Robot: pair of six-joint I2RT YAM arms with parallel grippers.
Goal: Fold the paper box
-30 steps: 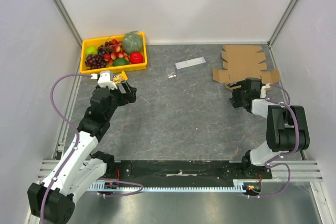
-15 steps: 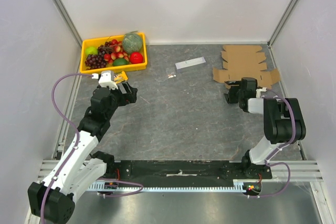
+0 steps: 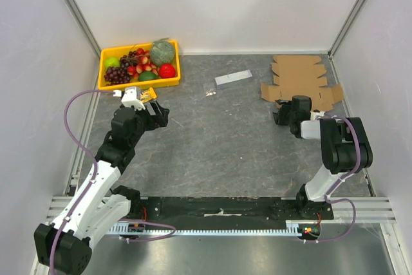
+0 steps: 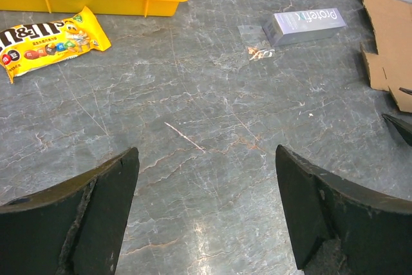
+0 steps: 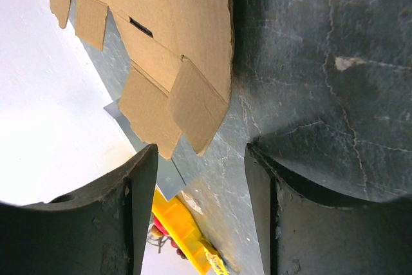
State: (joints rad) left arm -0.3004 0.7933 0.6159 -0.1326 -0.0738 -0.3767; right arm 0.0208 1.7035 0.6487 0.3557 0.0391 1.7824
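Note:
The paper box is a flat brown die-cut cardboard sheet [image 3: 297, 80] lying at the back right of the table. It also shows at the right edge of the left wrist view [image 4: 389, 37]. My right gripper [image 3: 280, 115] is low over the table by the sheet's near left corner. In the right wrist view the sheet [image 5: 161, 17] lies just beyond the gripper [image 5: 201, 159], which is open with nothing between its fingers. My left gripper [image 3: 159, 115] is open and empty over bare table at the left, and its own view [image 4: 206, 159] shows the same.
A yellow fruit tray [image 3: 138, 84] stands at the back left, with an M&M's packet [image 4: 48, 38] in front of it. A grey-white strip [image 3: 233, 77] and a small clear wrapper [image 3: 209, 91] lie mid-back. White walls close in both sides and the back.
My right gripper has shifted a little left and back, closer to the cardboard's near left corner. My left gripper has barely moved. The cardboard has not moved.

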